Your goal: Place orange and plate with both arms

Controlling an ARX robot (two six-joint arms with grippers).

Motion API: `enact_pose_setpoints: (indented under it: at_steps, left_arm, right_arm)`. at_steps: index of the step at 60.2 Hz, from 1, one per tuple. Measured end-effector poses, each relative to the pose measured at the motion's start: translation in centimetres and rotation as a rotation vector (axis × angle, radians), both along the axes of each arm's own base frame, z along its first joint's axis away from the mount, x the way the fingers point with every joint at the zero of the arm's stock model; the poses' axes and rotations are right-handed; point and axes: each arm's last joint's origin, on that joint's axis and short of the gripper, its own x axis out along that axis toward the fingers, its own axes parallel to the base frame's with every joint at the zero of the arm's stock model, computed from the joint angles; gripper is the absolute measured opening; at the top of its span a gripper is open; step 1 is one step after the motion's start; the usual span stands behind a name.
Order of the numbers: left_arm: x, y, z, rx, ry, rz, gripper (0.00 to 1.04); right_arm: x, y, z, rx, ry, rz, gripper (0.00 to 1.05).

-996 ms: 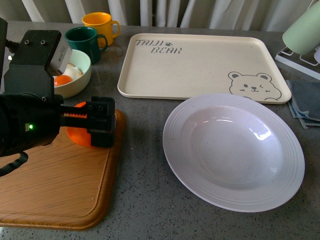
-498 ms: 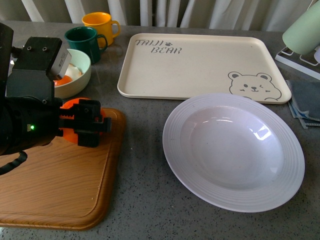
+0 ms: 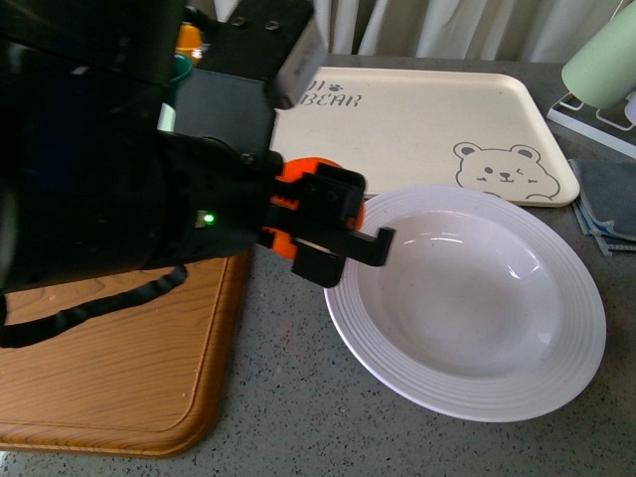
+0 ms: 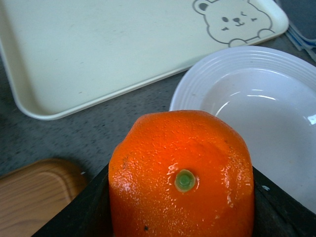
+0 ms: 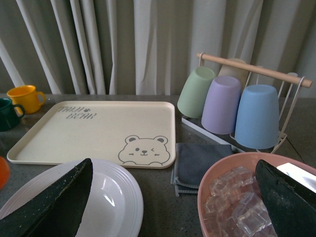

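Holding the orange (image 4: 180, 173) in my left gripper (image 3: 330, 217).
I clamp its sides at the frame's centre, seemingly just over the left rim of the plate (image 3: 467, 402); my right gripper (image 5: 173, 168) gapes wide.

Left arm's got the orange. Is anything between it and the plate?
Nothing visible. The orange, shut in the left gripper, hangs at the left rim of the plate, and the plate's bowl is bare in the front and left wrist views. The bear tray lies beyond, off that path.
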Motion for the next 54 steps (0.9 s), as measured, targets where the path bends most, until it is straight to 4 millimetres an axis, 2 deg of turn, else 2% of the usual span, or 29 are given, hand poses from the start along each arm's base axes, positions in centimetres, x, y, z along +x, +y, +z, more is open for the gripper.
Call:
enact_pose_setpoints:
  at_steps: [18, 39, 54]
  left_arm:
    - [0.4, -4.6, -1.4, 0.038, 0.022, -0.15, 0.57]
    - [1.0, -6.2, -2.7, 0.061, 0.055, -0.186, 0.58]
    - [1.2, -6.7, -3.6, 0.058, 0.074, -0.177, 0.96]
  right_arm:
    - [0.0, 0.0, 0.0, 0.0, 0.0, 0.0, 0.96]
    - [0.0, 0.0, 0.0, 0.0, 0.0, 0.0, 0.96]
    - [0.0, 0.0, 0.0, 0.0, 0.0, 0.0, 0.96]
